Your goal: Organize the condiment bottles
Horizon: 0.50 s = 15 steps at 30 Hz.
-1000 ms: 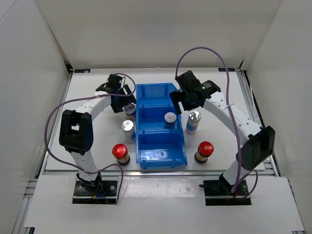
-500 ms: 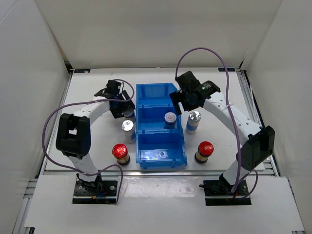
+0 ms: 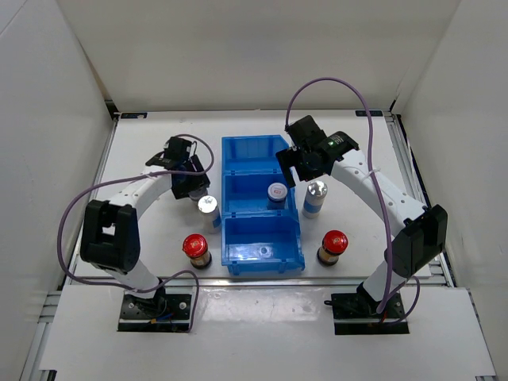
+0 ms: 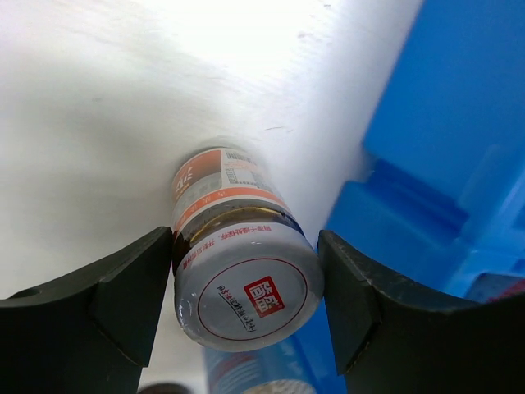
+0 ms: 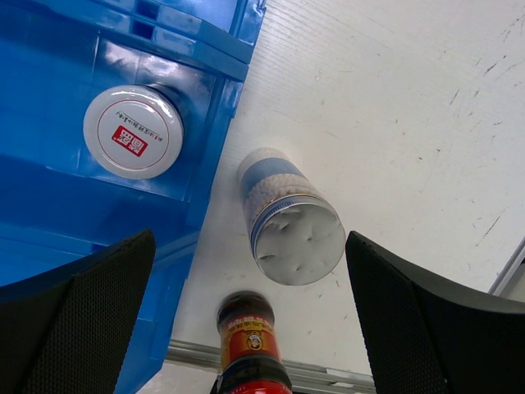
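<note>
In the left wrist view a short bottle with a red-marked silver cap (image 4: 246,291) stands on the white table, and my left gripper (image 4: 244,246) is shut on its cap, one finger against each side. From above, the left gripper (image 3: 190,176) covers that bottle, just left of the blue bin (image 3: 262,250). A second red-marked bottle (image 3: 276,191) stands in the bin's middle compartment. My right gripper (image 3: 305,163) hangs open above a silver-capped bottle (image 5: 295,234), apart from it. Another silver-capped bottle (image 3: 208,205) stands left of the bin. Red-capped dark bottles (image 3: 195,246) (image 3: 333,242) stand near the front.
The blue bin's wall (image 4: 459,123) rises close to the right of the held bottle. In the right wrist view the bin (image 5: 66,197) lies to the left and a red-capped bottle (image 5: 250,349) stands below the silver-capped one. White walls enclose the table.
My left gripper came toward the front and toward the left around the red-marked bottle, and its jaws closed onto the cap. The right arm has not moved.
</note>
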{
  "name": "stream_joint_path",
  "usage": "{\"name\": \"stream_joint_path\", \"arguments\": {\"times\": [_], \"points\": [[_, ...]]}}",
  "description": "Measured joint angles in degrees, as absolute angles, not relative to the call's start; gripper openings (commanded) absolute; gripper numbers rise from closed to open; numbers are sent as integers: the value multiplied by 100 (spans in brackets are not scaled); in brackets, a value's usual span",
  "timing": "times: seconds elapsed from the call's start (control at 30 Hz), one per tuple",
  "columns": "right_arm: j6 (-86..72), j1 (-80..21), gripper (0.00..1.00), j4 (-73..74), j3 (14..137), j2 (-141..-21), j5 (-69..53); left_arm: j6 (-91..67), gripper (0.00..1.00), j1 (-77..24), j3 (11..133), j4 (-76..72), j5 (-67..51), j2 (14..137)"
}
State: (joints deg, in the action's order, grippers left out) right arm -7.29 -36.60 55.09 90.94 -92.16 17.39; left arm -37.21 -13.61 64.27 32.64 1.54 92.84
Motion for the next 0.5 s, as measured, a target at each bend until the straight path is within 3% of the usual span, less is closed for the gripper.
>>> {"name": "stream_joint_path", "arguments": {"times": [0.27, 0.5], "points": [[-816, -3660, 100, 5509, 9094, -9216, 1719, -3173, 11, -1354, 6523, 3769, 781, 8567], [-1009, -3660, 100, 5557, 9102, -9220, 1835, -2834, 11, -1347, 7367, 4185, 1074, 8075]]}}
